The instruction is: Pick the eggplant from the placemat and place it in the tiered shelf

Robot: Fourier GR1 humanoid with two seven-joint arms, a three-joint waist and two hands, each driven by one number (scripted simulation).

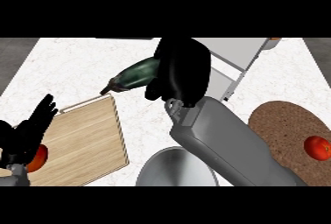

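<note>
The work surface is a white countertop [77,65] with faint grey marbling, extending across most of the view. Beyond its left edge lies a dark grey floor strip [14,57]; a matching dark strip [318,50] borders the right edge. Lighting is even and diffuse, with soft shadows only. No walls or windows fall within the view.
</note>
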